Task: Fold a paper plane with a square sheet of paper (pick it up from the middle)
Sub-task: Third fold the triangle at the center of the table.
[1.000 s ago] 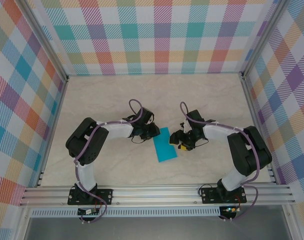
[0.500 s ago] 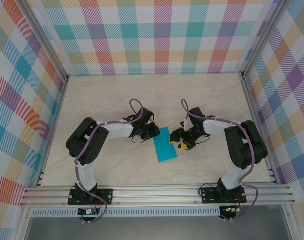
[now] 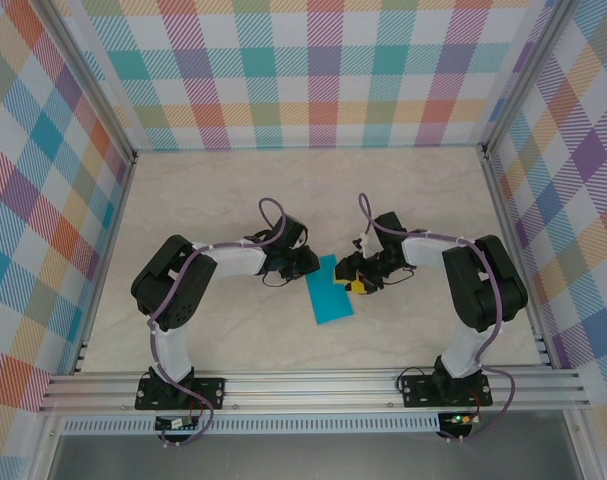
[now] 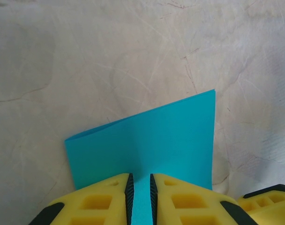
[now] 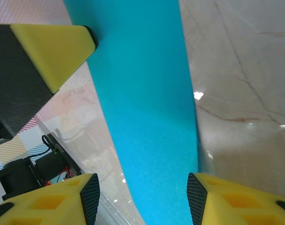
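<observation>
Nudged closer with right hand (image 3: 353,282), parted astride the square sheet of paper (image 4: 151,140) under nearly closed left hand (image 4: 140,183); risks skewed crease or tug-out if clamped unevenly.

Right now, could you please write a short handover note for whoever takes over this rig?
Left claw: nearly shut over the square sheet of paper.
Right claw: open, with a finger on either side of the sheet, not gripping it.
Paper: mid-table, between the two claws, folded over into a rectangle. I cannot tell whether it lies fully flat.
Done: the first fold.
Left: every later fold. There is no pointed nose, centre crease or wings yet.
</observation>
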Robot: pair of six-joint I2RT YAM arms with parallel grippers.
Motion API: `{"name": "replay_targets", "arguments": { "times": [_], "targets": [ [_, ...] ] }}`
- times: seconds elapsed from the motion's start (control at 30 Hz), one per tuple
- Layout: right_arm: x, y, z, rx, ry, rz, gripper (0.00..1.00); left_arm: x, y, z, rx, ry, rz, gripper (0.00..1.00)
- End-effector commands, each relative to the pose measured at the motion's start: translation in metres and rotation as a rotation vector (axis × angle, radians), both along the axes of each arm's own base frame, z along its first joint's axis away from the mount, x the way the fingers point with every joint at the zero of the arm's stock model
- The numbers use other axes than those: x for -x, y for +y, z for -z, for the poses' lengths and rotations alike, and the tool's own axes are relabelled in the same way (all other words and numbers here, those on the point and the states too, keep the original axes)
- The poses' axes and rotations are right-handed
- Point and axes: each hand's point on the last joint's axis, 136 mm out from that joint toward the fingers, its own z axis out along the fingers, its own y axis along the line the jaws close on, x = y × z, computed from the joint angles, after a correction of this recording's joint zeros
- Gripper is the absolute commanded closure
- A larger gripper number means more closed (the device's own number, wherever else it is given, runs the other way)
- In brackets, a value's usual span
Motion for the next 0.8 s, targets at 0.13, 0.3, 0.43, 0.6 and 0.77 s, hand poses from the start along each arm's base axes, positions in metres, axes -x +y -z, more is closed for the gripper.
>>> {"name": "replay_targets", "arguments": {
  "times": [0.13, 0.3, 0.43, 0.6, 0.77],
  "targets": [
    [-0.006, 0.011, -0.008, -0.067, -0.021, -0.015, 0.46, 0.011, 0.005, -0.007, -0.024, 0.01, 0.035, 0.8],
    [-0.01, 0.014, -0.009, -0.084, -0.012, -0.022, 0.47, 0.011, 0.005, -0.01, -0.025, 0.001, 0.036, 0.8],
    [-0.011, 0.015, -0.008, -0.083, -0.008, -0.02, 0.5, 0.011, 0.006, -0.012, -0.024, -0.003, 0.033, 0.8],
    [-0.012, 0.015, -0.01, -0.086, -0.015, -0.024, 0.52, 0.01, 0.006, -0.015, -0.014, -0.009, 0.03, 0.8],
    [-0.011, 0.016, -0.01, -0.092, -0.014, -0.032, 0.52, 0.011, 0.006, -0.015, -0.01, -0.01, 0.027, 0.8]
  ]
}}
